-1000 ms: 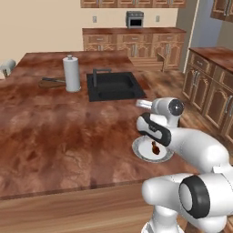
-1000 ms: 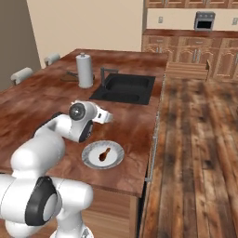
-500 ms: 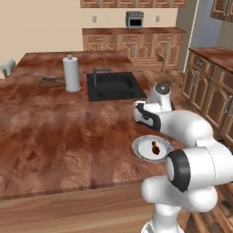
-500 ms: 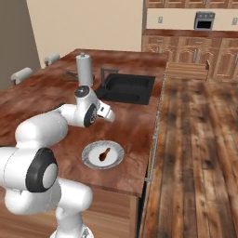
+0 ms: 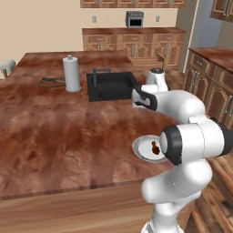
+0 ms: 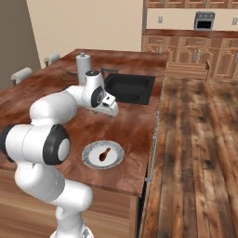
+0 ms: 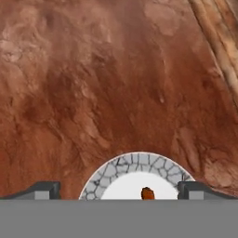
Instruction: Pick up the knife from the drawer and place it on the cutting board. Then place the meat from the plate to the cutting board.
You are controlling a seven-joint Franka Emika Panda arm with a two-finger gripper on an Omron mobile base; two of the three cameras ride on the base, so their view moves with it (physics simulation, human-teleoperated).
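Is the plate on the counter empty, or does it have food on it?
Not empty. The plate near the counter edge holds one small brown piece of meat at its middle.

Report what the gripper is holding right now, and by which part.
Nothing is held. The gripper is open, its fingers wide apart above the counter, with the plate and the meat lying untouched below.

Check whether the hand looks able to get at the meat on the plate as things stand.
Probably yes. The hand is open and empty above the counter; the meat lies uncovered on the plate with nothing between them.
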